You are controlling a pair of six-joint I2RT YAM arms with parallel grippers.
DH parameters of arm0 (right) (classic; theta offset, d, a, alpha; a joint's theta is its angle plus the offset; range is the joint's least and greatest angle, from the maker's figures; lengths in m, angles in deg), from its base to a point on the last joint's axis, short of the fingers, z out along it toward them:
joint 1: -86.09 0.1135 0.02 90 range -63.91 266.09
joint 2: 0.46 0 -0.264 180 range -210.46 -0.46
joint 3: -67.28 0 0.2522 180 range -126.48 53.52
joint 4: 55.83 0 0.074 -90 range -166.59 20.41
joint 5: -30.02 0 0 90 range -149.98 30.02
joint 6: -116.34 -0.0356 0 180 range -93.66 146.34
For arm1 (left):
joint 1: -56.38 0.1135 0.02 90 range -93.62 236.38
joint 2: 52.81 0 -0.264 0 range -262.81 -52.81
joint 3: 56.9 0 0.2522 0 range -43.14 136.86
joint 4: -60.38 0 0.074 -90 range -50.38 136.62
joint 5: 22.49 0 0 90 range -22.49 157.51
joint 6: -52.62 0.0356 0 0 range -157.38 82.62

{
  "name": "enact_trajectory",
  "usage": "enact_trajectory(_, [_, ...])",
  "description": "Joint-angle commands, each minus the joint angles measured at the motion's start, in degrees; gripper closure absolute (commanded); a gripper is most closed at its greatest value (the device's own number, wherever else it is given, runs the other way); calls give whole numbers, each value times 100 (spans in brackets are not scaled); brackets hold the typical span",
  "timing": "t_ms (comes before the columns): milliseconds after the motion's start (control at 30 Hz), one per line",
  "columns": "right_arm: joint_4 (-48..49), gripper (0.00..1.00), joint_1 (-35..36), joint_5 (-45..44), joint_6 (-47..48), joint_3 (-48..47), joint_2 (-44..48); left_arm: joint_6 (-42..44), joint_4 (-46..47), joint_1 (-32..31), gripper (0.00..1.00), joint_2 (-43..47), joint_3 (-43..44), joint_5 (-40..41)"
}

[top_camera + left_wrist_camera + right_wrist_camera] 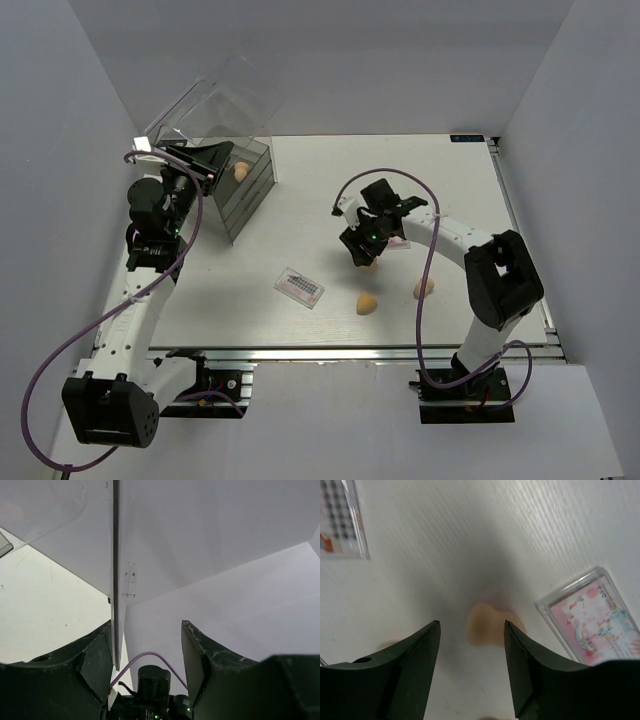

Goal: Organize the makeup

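Note:
My right gripper (362,250) is open and hovers just above a tan sponge (371,265); in the right wrist view the sponge (492,625) lies on the table between and just beyond the open gripper (472,625). A pink palette (595,615) lies right beside it, also seen from above (399,243). A second palette (299,287) lies mid-table and shows in the wrist view (340,520). Two more sponges (367,302) (424,288) lie near the front. One sponge (241,171) sits in the drawer box. My left gripper (208,160) is open at the box's raised lid (115,580). No lipstick tubes show.
The large clear drawer box (245,190) stands at the back left with its clear lid (215,105) tilted up. The lid's edge passes close by my left gripper's (147,625) left finger (100,645). White walls enclose the table on three sides.

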State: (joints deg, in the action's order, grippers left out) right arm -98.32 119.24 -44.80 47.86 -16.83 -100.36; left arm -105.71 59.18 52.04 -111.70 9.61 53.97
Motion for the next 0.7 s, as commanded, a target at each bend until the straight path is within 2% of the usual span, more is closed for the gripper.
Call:
enact_trajectory(0, [-396,42,25,-410,616,3,444,83,335,3,38,1,-2,-272])
enact_trajectory(167, [-598,48,25,-700,933,-84,252,92,397,3,37,-17,-54,-307])
enact_trajectory(667, [-555,47,86,-376,722,-93,-337,66,458,3,37,1,-178,-325])
